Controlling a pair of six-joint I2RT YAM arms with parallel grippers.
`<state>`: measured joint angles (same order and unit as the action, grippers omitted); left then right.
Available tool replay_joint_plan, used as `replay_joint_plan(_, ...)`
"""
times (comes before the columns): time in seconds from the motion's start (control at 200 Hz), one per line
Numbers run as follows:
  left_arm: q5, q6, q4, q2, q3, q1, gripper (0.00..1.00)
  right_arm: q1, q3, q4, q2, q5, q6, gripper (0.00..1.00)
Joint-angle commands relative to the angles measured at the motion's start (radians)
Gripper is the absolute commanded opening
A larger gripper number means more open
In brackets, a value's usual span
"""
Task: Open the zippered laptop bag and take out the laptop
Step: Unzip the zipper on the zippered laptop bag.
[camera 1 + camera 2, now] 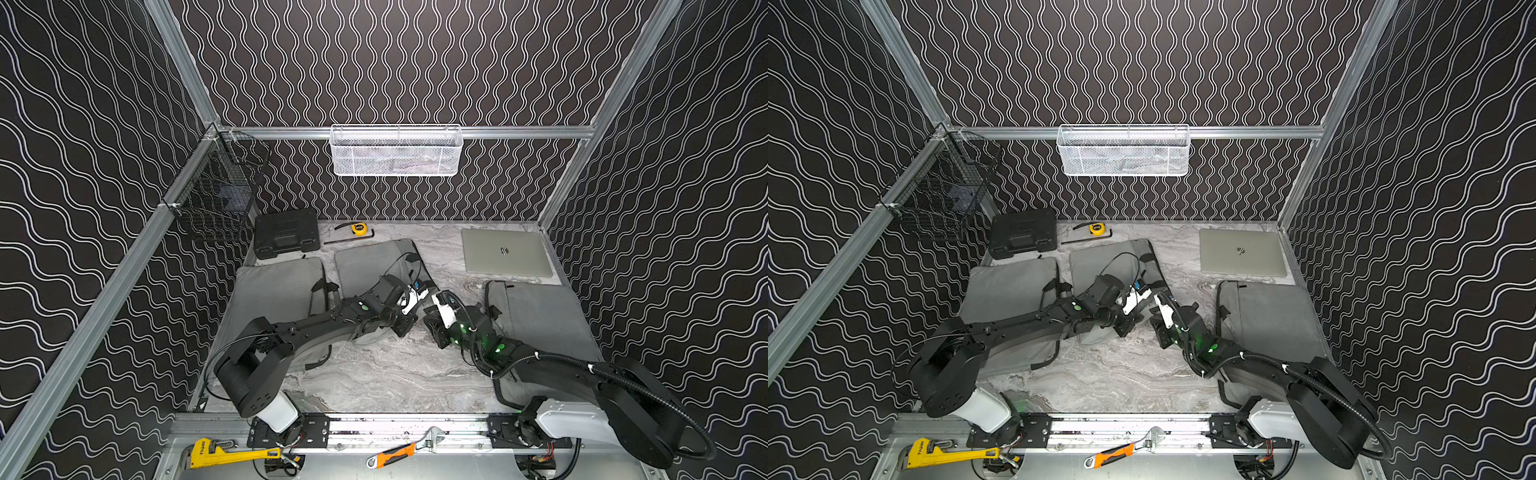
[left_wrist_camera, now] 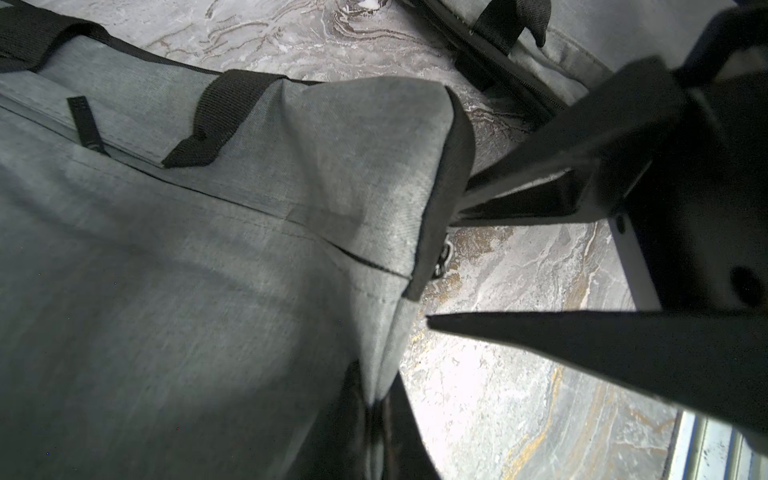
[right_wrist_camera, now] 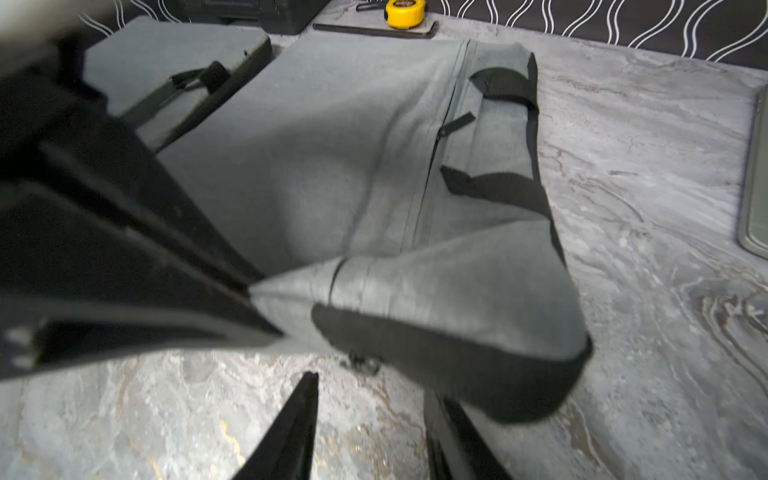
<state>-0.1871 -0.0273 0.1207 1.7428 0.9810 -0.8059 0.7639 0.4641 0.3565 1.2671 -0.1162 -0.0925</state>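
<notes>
Both top views: three bags (image 1: 540,316), one laptop (image 1: 505,251); left tool (image 3: 268,309) pinches middle bag (image 1: 365,259), right tool (image 3: 374,419) spread.

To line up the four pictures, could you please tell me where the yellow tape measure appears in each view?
In a top view: the yellow tape measure lies by the back wall, above centre.
In a top view: same spot, slightly further left.
Left wrist: not in it.
Right wrist: at the top edge, near centre.
Shared landmark: the middle grey bag, seen in all four.
</notes>
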Motion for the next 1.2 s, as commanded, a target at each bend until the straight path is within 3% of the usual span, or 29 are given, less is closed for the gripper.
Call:
replay_joint_plan(0.0, -0.028, -0.007, -0.081, 0.005, 0.017, 0.0, 0.0, 0.0, 0.04, 0.023, 0.022, -0.056, -0.031, 0.43)
replay_joint_plan(0.18, -0.03, -0.01, -0.071, 0.017, 0.021, -0.001, 0.0, 0.001, 0.054, 0.032, 0.064, -0.131, -0.053, 0.41)
replay_joint_plan(0.586, 0.001, -0.016, -0.085, -0.022, -0.038, -0.001, 0.0, 0.001, 0.039, -0.031, 0.04, -0.21, -0.018, 0.0)
replay_joint_plan(0.876, 0.02, 0.011, -0.076, -0.055, -0.06, 0.0, 0.0, -0.002, 0.009, -0.06, -0.042, -0.291, 0.001, 0.0)
replay_joint_plan(1.196, -0.006, -0.004, -0.148, -0.075, -0.133, 0.0, 0.0, -0.023, 0.005, -0.112, -0.125, -0.282, 0.017, 0.0)
